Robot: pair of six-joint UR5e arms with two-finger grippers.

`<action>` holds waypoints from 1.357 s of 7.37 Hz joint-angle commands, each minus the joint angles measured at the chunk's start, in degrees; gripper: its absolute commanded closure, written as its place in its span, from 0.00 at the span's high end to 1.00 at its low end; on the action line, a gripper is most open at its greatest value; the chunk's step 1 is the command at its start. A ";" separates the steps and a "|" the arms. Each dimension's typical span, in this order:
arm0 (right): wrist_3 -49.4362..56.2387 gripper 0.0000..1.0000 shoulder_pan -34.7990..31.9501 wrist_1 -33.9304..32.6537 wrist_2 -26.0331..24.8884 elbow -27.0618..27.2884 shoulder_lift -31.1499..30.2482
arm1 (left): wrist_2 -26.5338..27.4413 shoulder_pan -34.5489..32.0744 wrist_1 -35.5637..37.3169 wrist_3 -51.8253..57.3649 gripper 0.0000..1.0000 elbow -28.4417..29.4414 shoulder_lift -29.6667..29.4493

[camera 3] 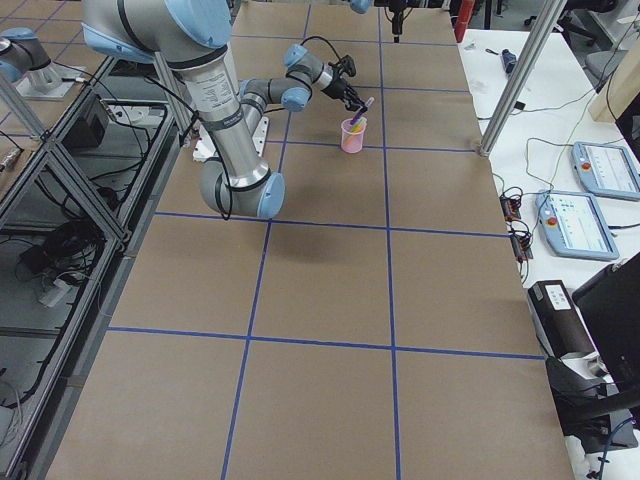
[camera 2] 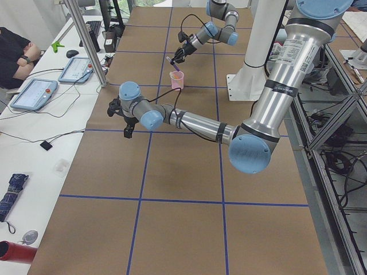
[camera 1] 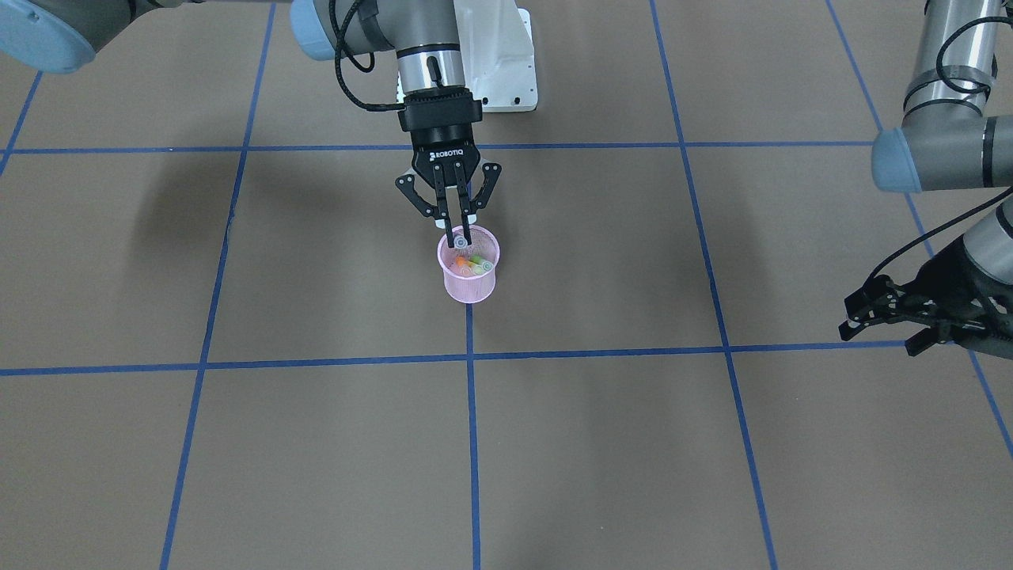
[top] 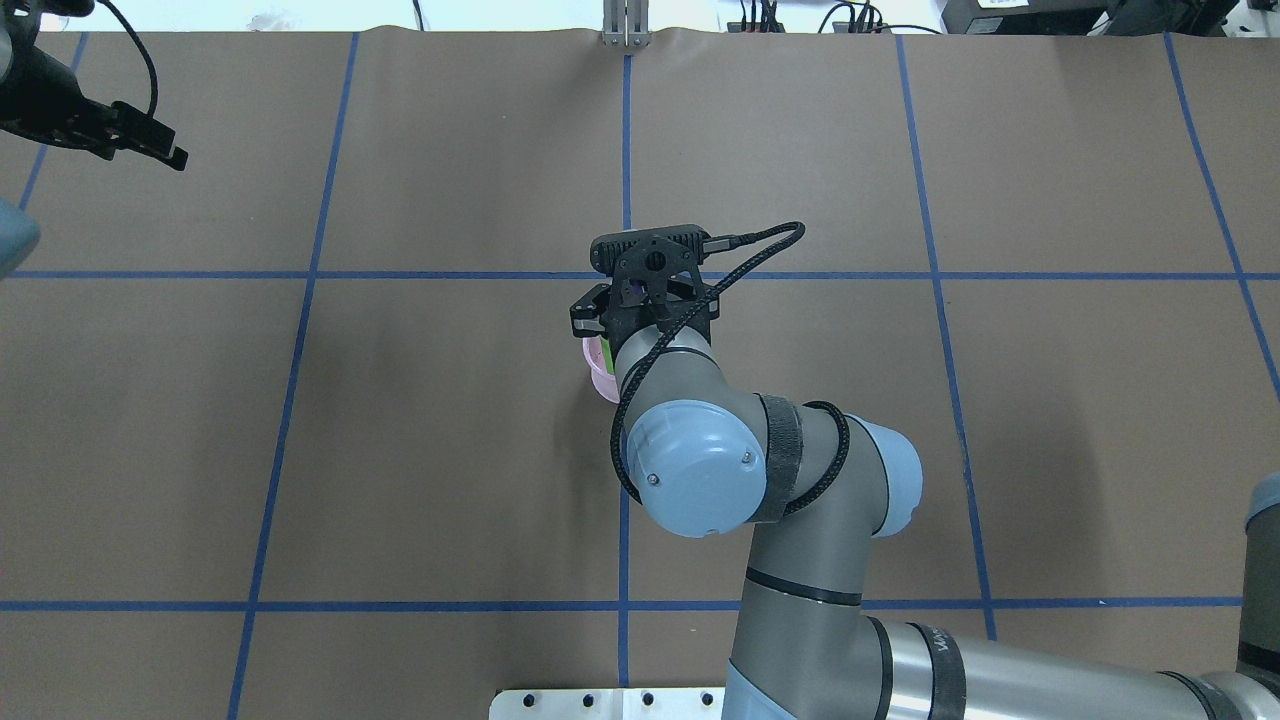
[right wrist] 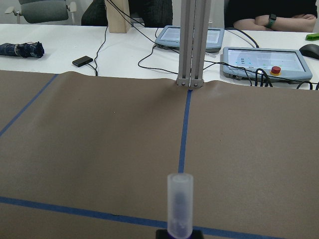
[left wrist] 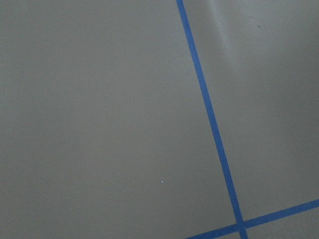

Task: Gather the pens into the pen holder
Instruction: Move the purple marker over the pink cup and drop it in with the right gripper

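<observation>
Brown taped tabletop: I read my right hand clamped shut on the purple pen, long axis tilted, cap up, lower end at the mouth of the pen holder directly below, three pens inside.

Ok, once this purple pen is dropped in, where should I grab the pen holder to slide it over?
On the pen holder, probably the solid rim, from straight above, one finger inside, one outside. It stands upright, mouth open; pick the rim arc the pens inside don't lean on, once the right gripper clears.
</observation>
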State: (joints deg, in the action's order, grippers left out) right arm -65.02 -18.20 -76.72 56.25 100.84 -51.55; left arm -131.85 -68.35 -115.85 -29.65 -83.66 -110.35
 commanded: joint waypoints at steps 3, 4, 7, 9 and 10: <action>-0.10 0.00 0.09 1.31 0.00 -1.61 0.04 | 0.10 0.14 -0.43 0.03 0.99 0.87 -0.04; -0.10 0.00 0.44 1.31 0.00 -2.05 -0.05 | 0.10 0.14 -0.52 0.03 0.99 0.87 -0.04; -0.10 0.00 1.14 1.31 -0.09 -2.58 -0.05 | 0.10 0.14 -0.43 0.03 0.99 0.87 -0.13; -0.10 0.88 1.41 2.88 -0.18 -2.76 -0.13 | 0.10 0.23 -0.43 0.03 0.99 0.87 -0.13; -0.10 0.99 1.67 5.42 -0.96 -4.06 -0.39 | 0.10 0.23 -0.34 0.03 0.99 0.95 -0.13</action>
State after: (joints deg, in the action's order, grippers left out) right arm -65.15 -16.80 -73.80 55.92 97.88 -51.69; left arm -131.75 -68.15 -116.26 -29.62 -82.76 -110.48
